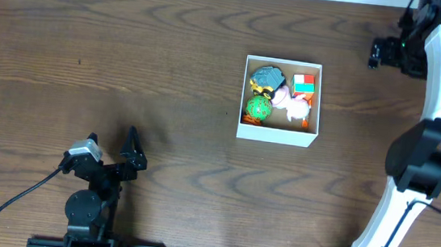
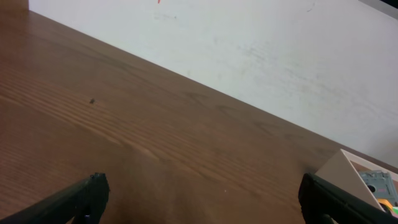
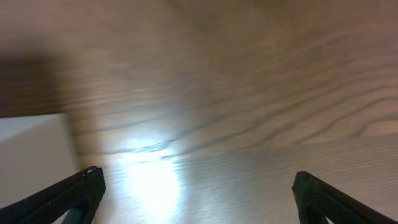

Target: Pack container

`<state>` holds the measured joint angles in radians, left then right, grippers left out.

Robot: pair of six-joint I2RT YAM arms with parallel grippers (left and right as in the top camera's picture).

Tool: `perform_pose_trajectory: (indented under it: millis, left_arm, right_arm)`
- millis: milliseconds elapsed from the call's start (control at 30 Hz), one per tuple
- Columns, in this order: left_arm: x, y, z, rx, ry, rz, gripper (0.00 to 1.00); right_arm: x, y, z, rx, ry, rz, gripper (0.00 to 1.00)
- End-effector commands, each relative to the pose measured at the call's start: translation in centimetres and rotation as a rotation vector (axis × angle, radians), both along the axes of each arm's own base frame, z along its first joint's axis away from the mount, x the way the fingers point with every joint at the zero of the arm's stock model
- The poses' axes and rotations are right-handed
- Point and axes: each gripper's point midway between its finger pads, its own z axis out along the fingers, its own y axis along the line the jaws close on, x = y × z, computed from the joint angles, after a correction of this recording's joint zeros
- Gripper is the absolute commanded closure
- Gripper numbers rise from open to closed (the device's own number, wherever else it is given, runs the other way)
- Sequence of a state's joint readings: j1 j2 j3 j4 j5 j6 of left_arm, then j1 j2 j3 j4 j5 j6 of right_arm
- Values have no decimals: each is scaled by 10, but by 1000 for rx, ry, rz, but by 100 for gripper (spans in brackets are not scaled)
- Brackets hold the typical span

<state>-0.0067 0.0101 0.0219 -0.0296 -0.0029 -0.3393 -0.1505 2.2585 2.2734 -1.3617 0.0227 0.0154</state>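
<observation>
Dark brown wood grain covers the bench (image 1: 129, 58), and the container (image 1: 277, 137) sits on it right of centre, a square, shallow cardboard box with white outer walls and a brown inside. It holds several small toys packed close together: a blue-grey and yellow figure (image 1: 267, 78) at the far left corner, a green ball (image 1: 258, 108) just in front of it, a pink toy (image 1: 293, 106) beside the ball, and a red, white and green block (image 1: 304, 84) at the far right corner.

The left fingers (image 1: 132, 142) are spread wide with nothing between them, about midway between the front and back edges and well apart from the box. In the left wrist view they (image 2: 84, 196) frame bare wood, with one white corner of the container (image 2: 339, 171) showing at the lower right.

The right fingers (image 1: 377, 51) hang at the far right of the bench, beyond the box. Seen from the right wrist they (image 3: 78, 193) stand fully parted and empty over glare-lit wood.
</observation>
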Motion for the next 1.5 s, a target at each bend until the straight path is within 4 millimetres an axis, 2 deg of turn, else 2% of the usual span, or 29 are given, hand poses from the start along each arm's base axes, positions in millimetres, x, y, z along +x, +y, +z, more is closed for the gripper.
perform_pose_trajectory:
  millis: [0, 100, 233, 400, 500, 600, 733, 800, 867, 1033, 1233, 1333, 1467]
  left_arm:
    - [-1, 3, -18, 14, 56, 14, 2]
    - [-1, 3, -18, 14, 56, 14, 2]
    - [-1, 3, -18, 14, 56, 14, 2]
    - [-1, 3, -18, 14, 56, 14, 2]
    - [-1, 3, -18, 14, 56, 14, 2]
    - [-1, 3, -18, 14, 56, 14, 2]
    - [-1, 3, -18, 14, 56, 14, 2]
    - [-1, 3, -18, 14, 56, 14, 2]
    - [-1, 3, -18, 14, 56, 14, 2]
    - [-1, 3, -18, 14, 56, 14, 2]
    - [-1, 3, -18, 14, 56, 14, 2]
    - [-1, 3, -18, 14, 56, 14, 2]
    - [-1, 3, -18, 14, 56, 14, 2]
  right_arm:
    - [-11, 35, 72, -13, -150, 56, 1]
    - [-33, 60, 97, -13, -206, 108, 1]
    - [-77, 85, 103, -8, -224, 167, 1]
    - [-142, 94, 98, -17, -210, 205, 1]
    - [-165, 90, 98, -39, -279, 200, 1]
    - [-168, 90, 106, -42, -453, 196, 1]
    - [-168, 101, 123, 6, -748, 224, 1]
    - [-174, 108, 121, 36, -870, 254, 1]
    - [-182, 111, 114, 54, -959, 269, 1]
    - [-200, 110, 78, 77, -1129, 289, 1]
    - [-216, 109, 34, 58, -1175, 322, 1]
    - [-220, 111, 24, 47, -1175, 347, 1]
    - [-224, 120, 22, -2, -1197, 473, 1]
